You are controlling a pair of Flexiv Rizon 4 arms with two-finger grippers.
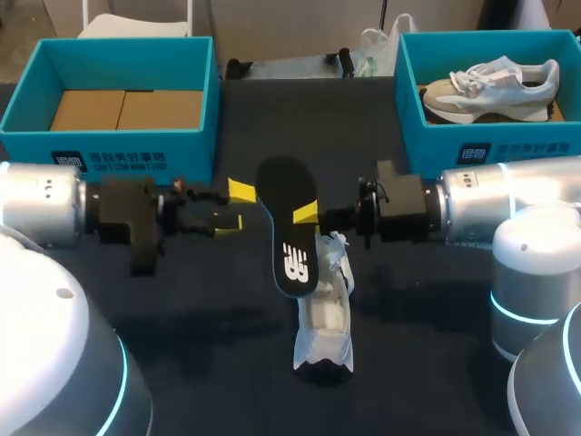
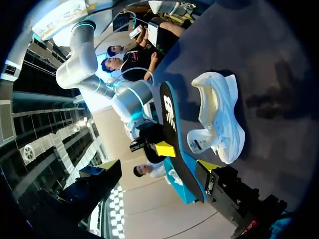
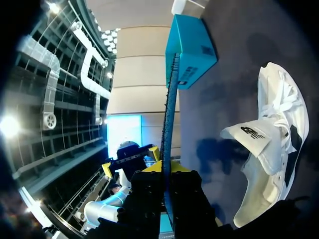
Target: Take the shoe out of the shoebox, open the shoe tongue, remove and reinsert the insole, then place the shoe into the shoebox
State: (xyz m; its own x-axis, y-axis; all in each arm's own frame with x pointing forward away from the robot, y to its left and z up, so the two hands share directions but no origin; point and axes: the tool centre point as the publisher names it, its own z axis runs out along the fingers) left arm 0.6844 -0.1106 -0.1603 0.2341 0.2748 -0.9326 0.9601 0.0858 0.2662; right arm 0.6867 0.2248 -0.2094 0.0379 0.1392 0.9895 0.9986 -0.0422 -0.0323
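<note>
Insole (image 1: pixel 283 195) pinched in right claw (image 1: pixel 305 214); shoe (image 1: pixel 325 318) nearby (tongue (image 3: pixel 254 137) lifted).

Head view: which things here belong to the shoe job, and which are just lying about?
Job: white shoe; insole, held by right end effector; open left end effector; left shoebox.
Lying about: right shoebox; the beige sneaker in it.
</note>
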